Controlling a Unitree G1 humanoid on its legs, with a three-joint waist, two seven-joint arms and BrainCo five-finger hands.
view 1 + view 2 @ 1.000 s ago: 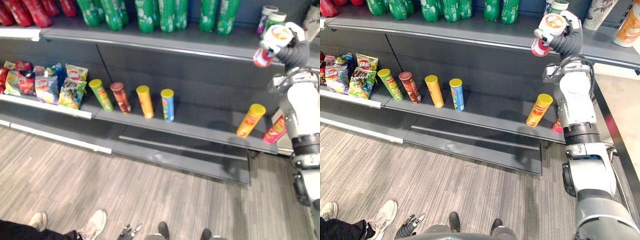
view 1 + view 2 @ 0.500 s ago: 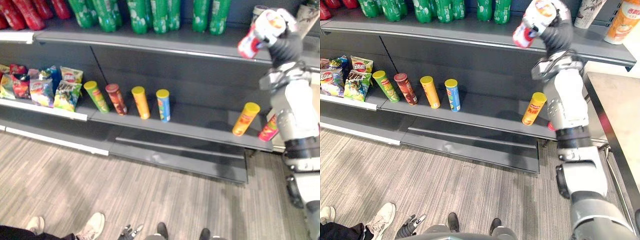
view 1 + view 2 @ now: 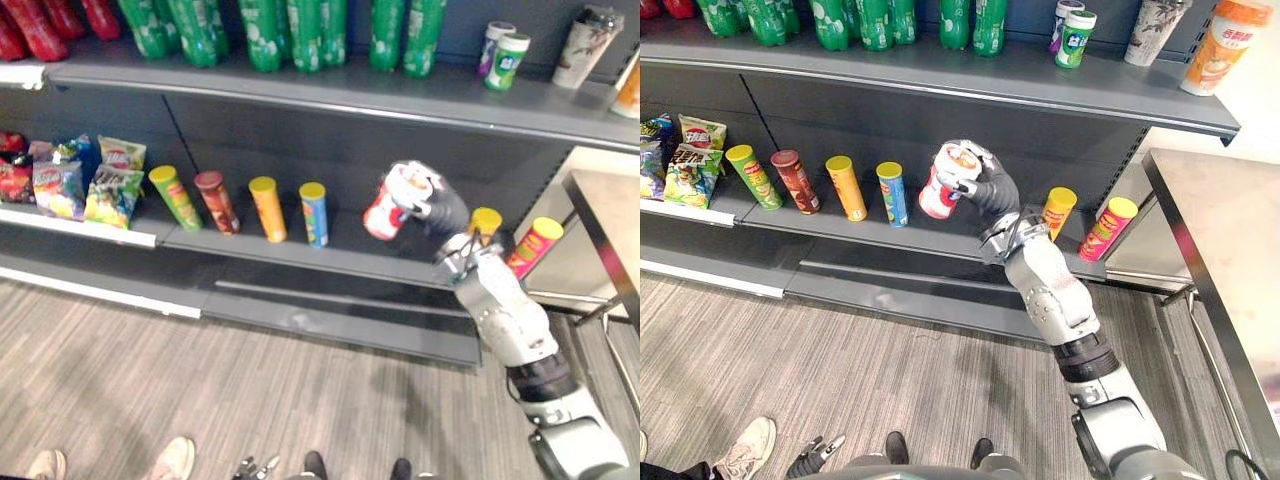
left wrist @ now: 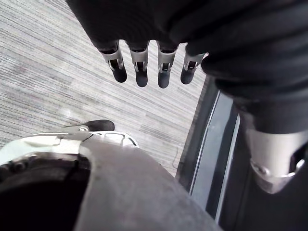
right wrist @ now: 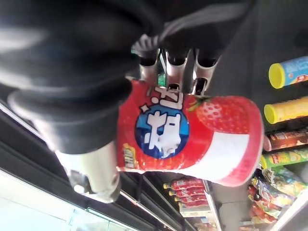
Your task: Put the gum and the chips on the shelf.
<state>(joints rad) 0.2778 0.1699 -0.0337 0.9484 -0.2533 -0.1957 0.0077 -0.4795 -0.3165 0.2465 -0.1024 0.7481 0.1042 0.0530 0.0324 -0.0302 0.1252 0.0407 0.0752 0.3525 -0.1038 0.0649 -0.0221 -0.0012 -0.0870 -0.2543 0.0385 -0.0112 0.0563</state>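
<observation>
Right hand (image 3: pixel 987 188) curled round red canister (image 3: pixel 938 190), tilted before lower shelf (image 3: pixel 960 238), right of blue can (image 3: pixel 891 192). Placing step; next: stand it upright in gap. Left hand (image 4: pixel 141 72) relaxed.

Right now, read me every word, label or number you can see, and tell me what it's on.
Red canister in the right hand: white characters on a blue patch, too blurred to read.
Chip tubes, lower shelf: print too small.
Snack bags: print too small.
Nothing here reads clearly.

right hand (image 3: pixel 992 190) lowered from top shelf (image 3: pixel 940 76), red canister (image 3: pixel 940 186) near lower shelf (image 3: pixel 940 233)
</observation>
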